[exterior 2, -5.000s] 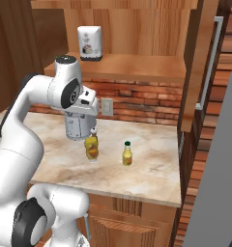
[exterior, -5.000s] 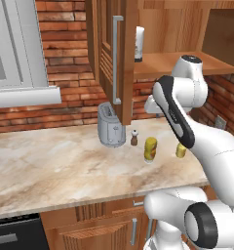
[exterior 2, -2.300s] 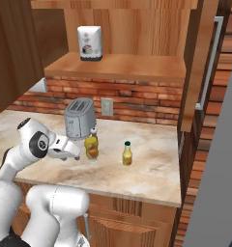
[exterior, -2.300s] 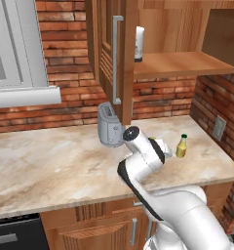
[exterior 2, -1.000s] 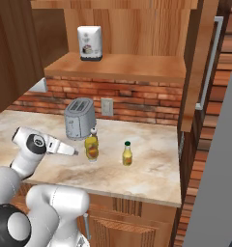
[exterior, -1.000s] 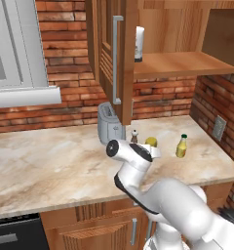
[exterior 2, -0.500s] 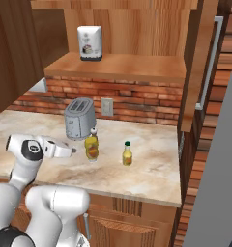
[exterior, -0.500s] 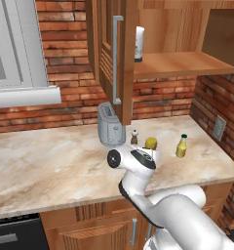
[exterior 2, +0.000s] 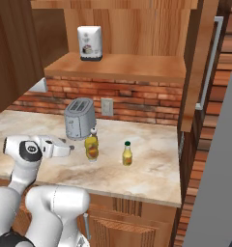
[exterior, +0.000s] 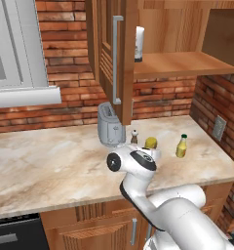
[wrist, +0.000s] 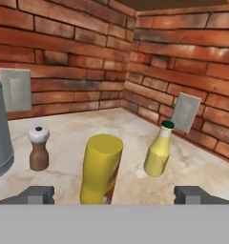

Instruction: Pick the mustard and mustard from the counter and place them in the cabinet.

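Tool lined up on the plain mustard, low over the surface.

Cabinet upper centre; surface across mid-frame. In the hand view the upright dull-yellow mustard stands dead ahead between the wide-spread tool tips; slimmer green-tipped mustard right of it, untouched.

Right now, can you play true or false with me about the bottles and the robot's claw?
1. The claw is open. True.
2. The claw holds the plain mustard. False: the bottle stands on the counter, in front of the open claw.
3. The slim mustard has a green tip. True.
4. Both mustards are on the cabinet shelf. False: both stand on the counter.
5. A small brown shaker stands near the toaster. True.
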